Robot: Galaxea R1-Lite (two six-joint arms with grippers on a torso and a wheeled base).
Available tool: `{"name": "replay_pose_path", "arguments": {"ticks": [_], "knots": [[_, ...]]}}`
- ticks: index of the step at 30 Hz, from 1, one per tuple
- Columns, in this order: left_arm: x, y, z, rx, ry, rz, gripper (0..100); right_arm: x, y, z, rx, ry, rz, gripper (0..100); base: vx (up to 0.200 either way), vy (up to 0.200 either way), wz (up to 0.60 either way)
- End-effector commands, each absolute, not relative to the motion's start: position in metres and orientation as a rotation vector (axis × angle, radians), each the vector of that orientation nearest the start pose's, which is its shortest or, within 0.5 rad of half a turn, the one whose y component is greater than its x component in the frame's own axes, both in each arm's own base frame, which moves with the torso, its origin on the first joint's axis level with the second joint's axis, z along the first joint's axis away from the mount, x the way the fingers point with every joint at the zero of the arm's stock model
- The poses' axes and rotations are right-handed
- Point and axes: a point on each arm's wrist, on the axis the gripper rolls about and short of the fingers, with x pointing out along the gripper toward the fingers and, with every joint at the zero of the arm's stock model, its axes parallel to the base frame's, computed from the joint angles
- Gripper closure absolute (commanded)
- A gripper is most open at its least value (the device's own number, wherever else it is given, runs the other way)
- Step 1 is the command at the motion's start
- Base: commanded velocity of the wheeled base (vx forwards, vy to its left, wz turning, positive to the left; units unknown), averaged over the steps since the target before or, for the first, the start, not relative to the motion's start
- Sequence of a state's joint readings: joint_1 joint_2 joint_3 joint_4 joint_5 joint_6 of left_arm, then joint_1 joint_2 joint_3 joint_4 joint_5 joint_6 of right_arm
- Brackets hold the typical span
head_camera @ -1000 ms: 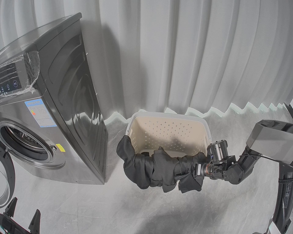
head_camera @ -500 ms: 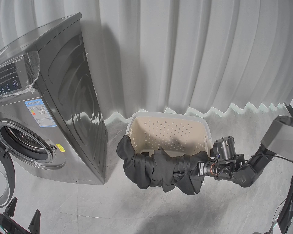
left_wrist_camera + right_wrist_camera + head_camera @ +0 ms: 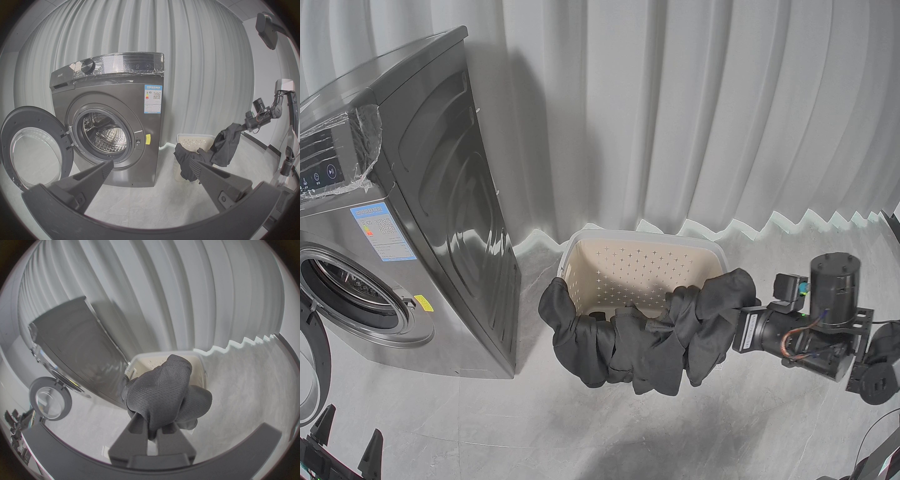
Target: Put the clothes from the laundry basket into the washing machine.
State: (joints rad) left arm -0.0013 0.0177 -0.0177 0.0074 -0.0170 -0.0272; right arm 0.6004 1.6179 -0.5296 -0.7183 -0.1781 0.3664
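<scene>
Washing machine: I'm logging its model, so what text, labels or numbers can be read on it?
Blue label on the washing machine front: too small to read.
Yellow sticker beside the drum opening: too small.
Control panel: blurred symbols, no legible words.
Brand mark near the dial: not read out.

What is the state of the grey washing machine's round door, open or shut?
Open: the round grey door stands swung aside, exposing the steel drum.

A pleated white curtain [image 3: 687,112] (floor-length) hangs behind a grey, seemingly stone-tiled floor [image 3: 550,425].
</scene>
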Motion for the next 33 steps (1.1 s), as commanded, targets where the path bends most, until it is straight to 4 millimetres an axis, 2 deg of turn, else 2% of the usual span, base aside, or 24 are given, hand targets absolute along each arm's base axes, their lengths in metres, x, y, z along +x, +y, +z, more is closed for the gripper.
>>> {"name": "replay_pose_path", "arguments": {"ticks": [1, 7, 11, 14, 18, 23, 33], "knots": [[-0.023, 0.000, 0.075, -0.026, 0.006, -0.018, 0, 0.178, 0.125, 0.180, 0.271, 0.247, 0.430, 100, 0.000, 0.000, 0.00], [-0.023, 0.000, 0.075, -0.026, 0.008, -0.015, 0, 0.181, 0.126, 0.191, 0.197, 0.096, 0.467, 100, 0.000, 0.000, 0.00], [-0.023, 0.000, 0.075, -0.029, 0.008, -0.004, 0, 0.178, 0.124, 0.183, 0.182, 0.110, 0.467, 100, 0.000, 0.000, 0.00], [-0.023, 0.000, 0.075, -0.032, 0.008, -0.004, 0, 0.177, 0.120, 0.184, 0.188, 0.087, 0.459, 100, 0.000, 0.000, 0.00], [-0.023, 0.000, 0.075, -0.032, 0.008, -0.004, 0, 0.177, 0.114, 0.193, 0.203, 0.039, 0.439, 100, -0.200, 0.000, 0.00], [-0.023, 0.000, 0.075, -0.032, 0.008, -0.004, 0, 0.178, 0.111, 0.191, 0.199, 0.043, 0.420, 100, -0.200, 0.000, 0.00], [-0.023, 0.000, 0.075, -0.032, 0.008, -0.003, 0, 0.179, 0.112, 0.188, 0.194, 0.057, 0.422, 100, 0.000, 0.020, 0.00]]}}
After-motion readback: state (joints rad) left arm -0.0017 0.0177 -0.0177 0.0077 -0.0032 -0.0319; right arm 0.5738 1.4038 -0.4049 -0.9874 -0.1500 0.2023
